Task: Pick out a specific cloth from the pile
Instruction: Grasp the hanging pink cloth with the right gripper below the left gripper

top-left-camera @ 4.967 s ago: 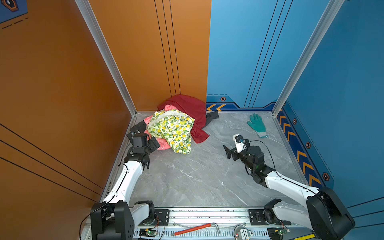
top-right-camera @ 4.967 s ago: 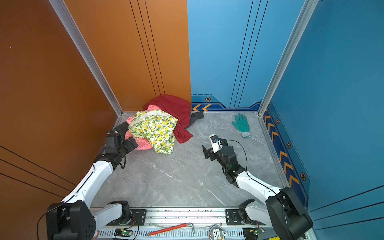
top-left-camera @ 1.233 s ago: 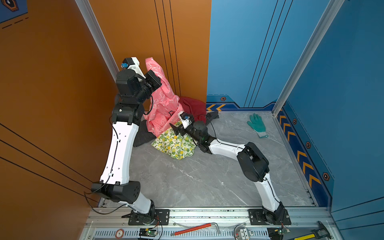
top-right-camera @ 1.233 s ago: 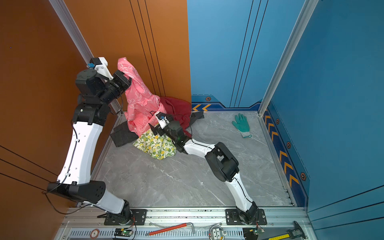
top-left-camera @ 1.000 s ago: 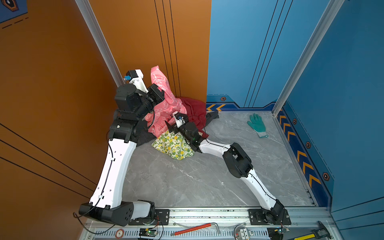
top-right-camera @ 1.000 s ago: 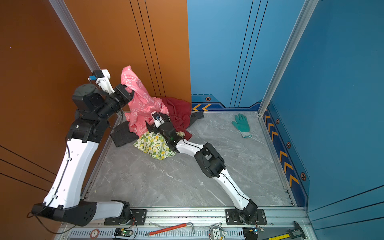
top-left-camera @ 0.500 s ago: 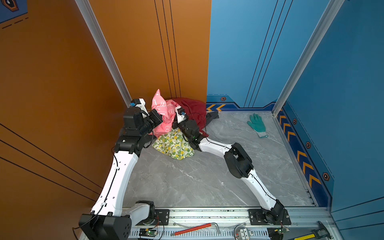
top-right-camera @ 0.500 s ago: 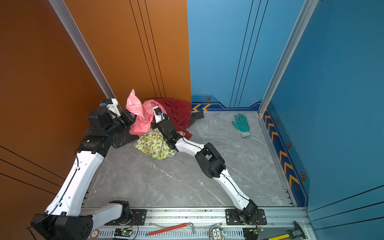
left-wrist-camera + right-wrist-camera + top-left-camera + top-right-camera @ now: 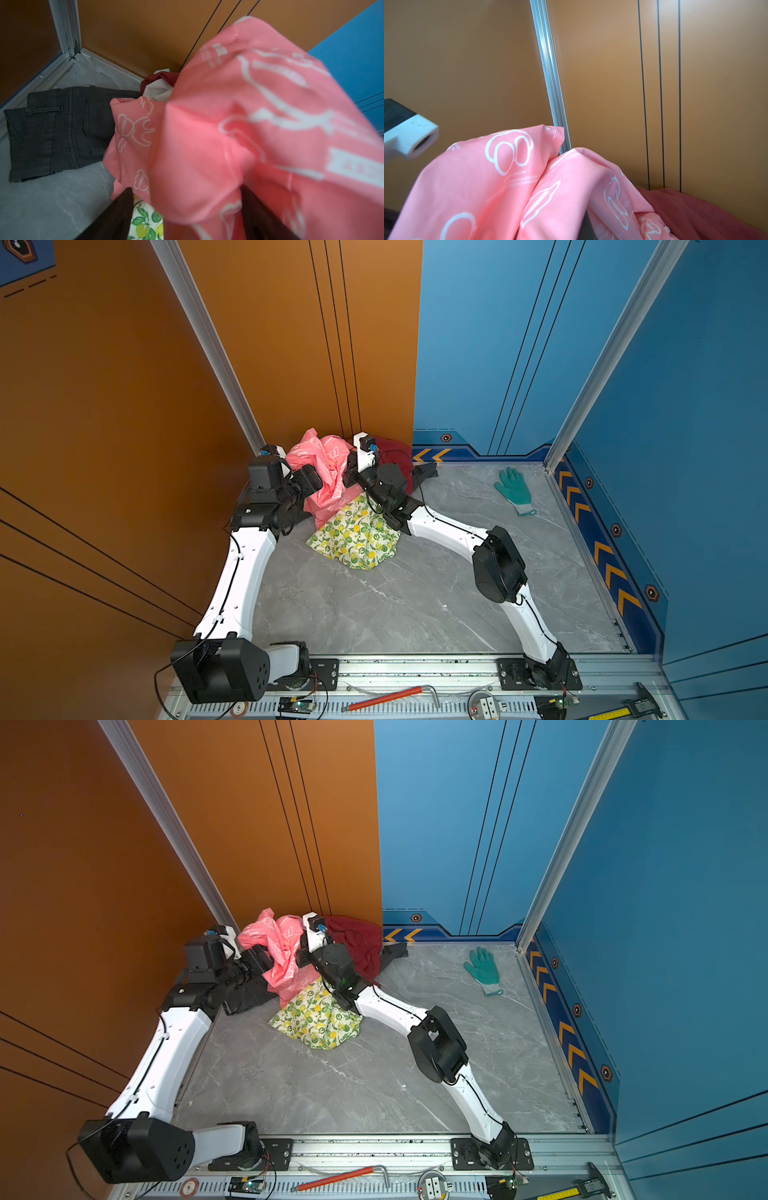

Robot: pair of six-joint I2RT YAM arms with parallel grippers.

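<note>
Now my 2 arms reach low toward the orange wall (image 9: 291, 364): left gripper (image 9: 316, 484) spread around the cloth (image 9: 328, 464), right gripper (image 9: 347, 470) pinching it; bare floor (image 9: 395, 605) nearer me.

Front and middle of the bench (image 9: 415, 593) bare, wide passage. Far left corner jammed: the pile (image 9: 353, 535), with the cloth (image 9: 328, 472) bunched high against the orange wall (image 9: 291, 364), left claw (image 9: 316, 481) and right claw (image 9: 349, 466) just beside each other in it. Dark jeans (image 9: 52, 128) flat beside the pile, at the wall. Teal glove (image 9: 513, 489) far right, well apart.
</note>
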